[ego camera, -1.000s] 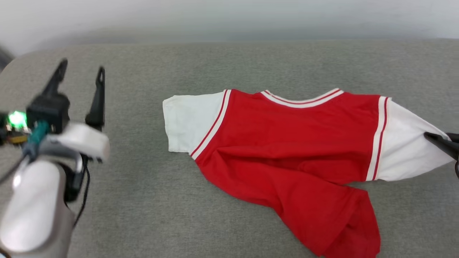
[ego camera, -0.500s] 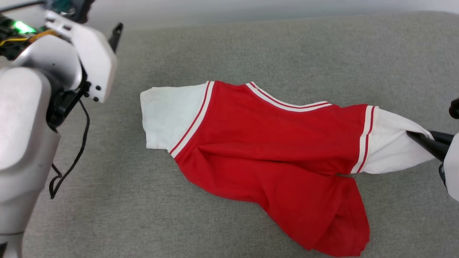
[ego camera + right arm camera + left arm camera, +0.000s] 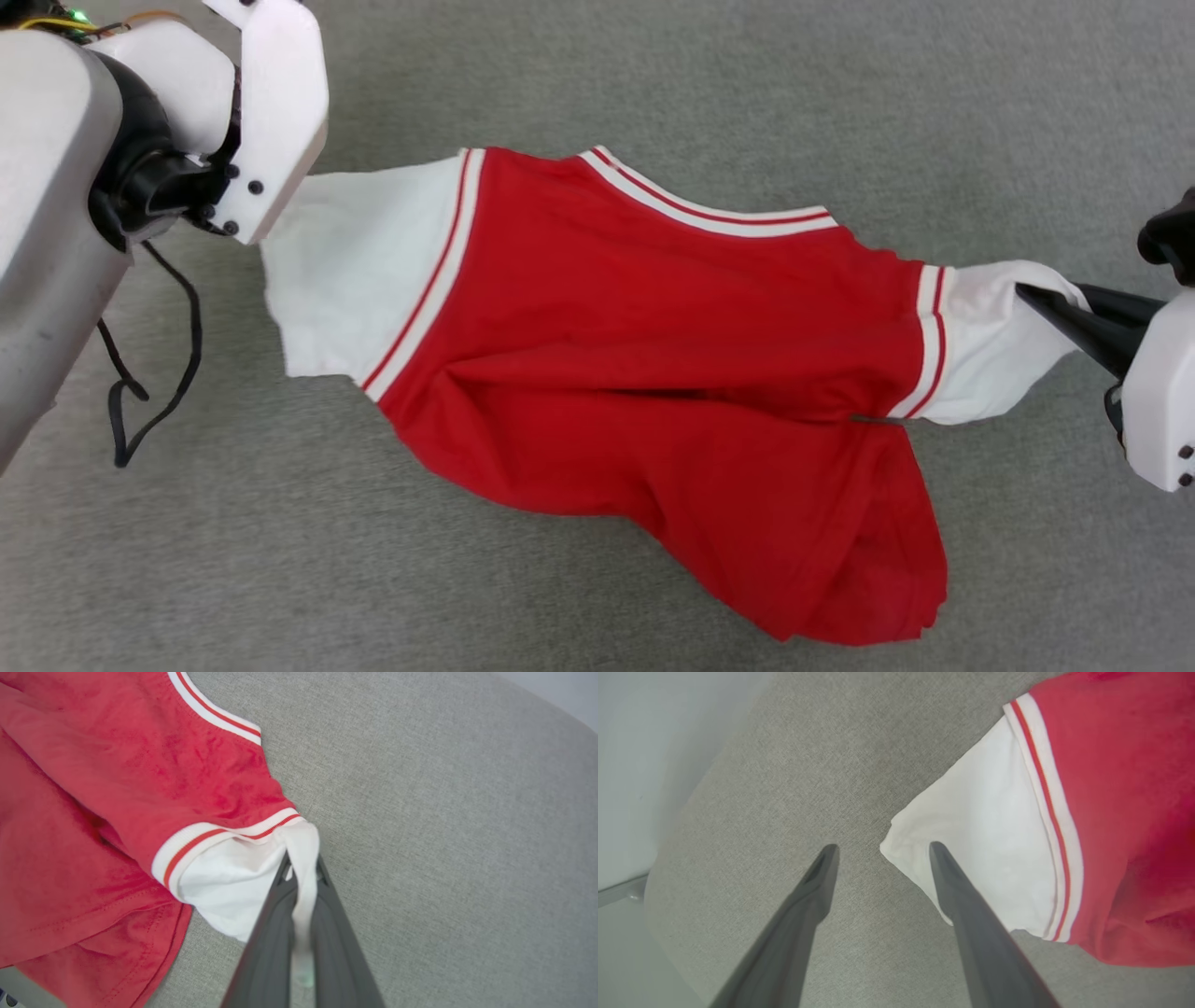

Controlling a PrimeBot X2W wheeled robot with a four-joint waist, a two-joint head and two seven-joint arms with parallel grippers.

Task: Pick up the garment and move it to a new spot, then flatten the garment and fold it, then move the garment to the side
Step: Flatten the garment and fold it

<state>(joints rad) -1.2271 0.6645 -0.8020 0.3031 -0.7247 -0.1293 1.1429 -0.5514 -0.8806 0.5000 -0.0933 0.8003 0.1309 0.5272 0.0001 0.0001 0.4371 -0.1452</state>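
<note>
Since a second ago the head camera has tipped down and closer, and the left arm has swung from the near left up to the end of the garment. The right gripper is still clamped on the opposite sleeve. Nearest the robot, the red hem lies bunched and folded over itself toward the right, on the grey fabric surface. A black cable hangs from the left arm. Further out, the left gripper has its two dark fingers spread wide. One tip is over bare grey fabric and the other over the corner of the left-hand sleeve, though contact cannot be judged. At the far right, the right gripper has its fingers pressed together with a strip of the right-hand sleeve pinched between them, drawing it into a taut peak. Farthest away, the striped collar curves along the top edge.
</note>
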